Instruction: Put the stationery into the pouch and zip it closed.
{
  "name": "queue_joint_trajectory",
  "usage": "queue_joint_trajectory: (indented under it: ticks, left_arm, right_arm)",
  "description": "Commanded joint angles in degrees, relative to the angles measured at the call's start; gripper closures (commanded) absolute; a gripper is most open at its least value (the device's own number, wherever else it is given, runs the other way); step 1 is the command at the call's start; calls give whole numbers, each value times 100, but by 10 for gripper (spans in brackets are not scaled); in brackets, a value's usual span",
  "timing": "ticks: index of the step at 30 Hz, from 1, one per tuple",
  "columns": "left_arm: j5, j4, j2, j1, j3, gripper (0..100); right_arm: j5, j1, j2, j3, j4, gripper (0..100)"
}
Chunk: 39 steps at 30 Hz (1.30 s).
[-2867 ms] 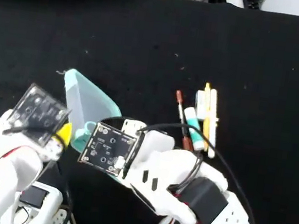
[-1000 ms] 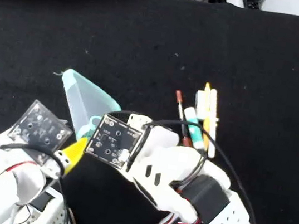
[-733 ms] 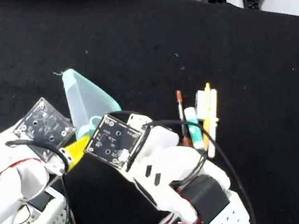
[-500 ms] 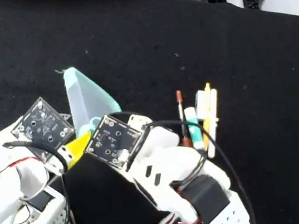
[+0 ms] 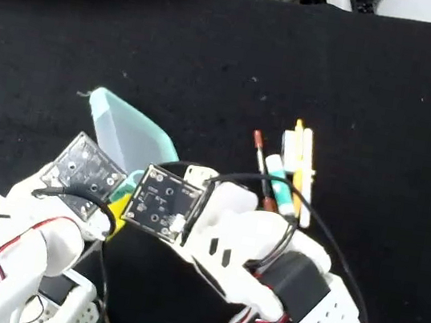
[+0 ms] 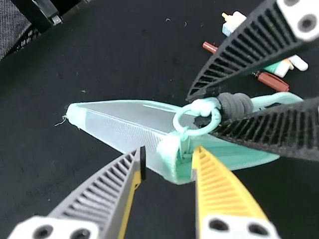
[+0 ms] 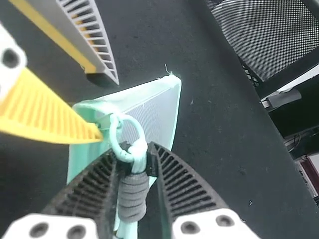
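Pouch packing has hardly begun, by the look of it. Your right end effector (image 7: 133, 155) is clamped tight on the zip cord (image 7: 130, 191), the grey-wrapped loop tied to the mint ring at the pouch's near end. Your left end effector (image 6: 169, 152) stands open, one finger on either side of that same end of the pouch (image 6: 119, 124), and it does not appear to be pinching it. The pouch lies flat on the black desk (image 5: 215, 56), its far corner pointing away from both arms. You cannot tell from these views whether the zip is open.

All the stationery (image 5: 279, 183) lies clustered on the desk, just beside the right arm and apart from the pouch, so none is packed. You have yet to open the mouth, load every piece and zip it shut. Both end effectors crowd one corner, so watch that they don't foul each other.
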Motion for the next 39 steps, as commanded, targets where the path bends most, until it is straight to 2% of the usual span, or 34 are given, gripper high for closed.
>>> queue_joint_trajectory:
  ticks: [1, 4, 15, 22, 26, 32, 36, 39]
  left_arm:
    - [-53, -123, -18, 13, 4, 863]
    - [-53, -123, -18, 13, 13, 970]
    - [-18, -123, -18, 13, 40, 970]
    - [-9, -123, -18, 4, 4, 970]
    - [70, -123, -18, -22, -4, 971]
    - [176, -132, 18, -1024, -699, 970]
    - [176, -132, 26, -1446, -1007, 970]
    - [176, -105, 35, -1578, -980, 970]
  right_arm:
    - [18, 70, -57, -13, 18, 986]
    - [18, 88, -57, -13, 26, 986]
    - [18, 97, -154, -31, 712, 986]
    - [35, 105, -1446, -4, 1354, 986]
    - [404, 264, -2141, -4, 1644, 986]
    - [440, 1442, -2281, 4, 1064, 986]
    - [413, 1864, -2149, 4, 202, 986]
    - [404, 1925, -1938, 4, -79, 986]
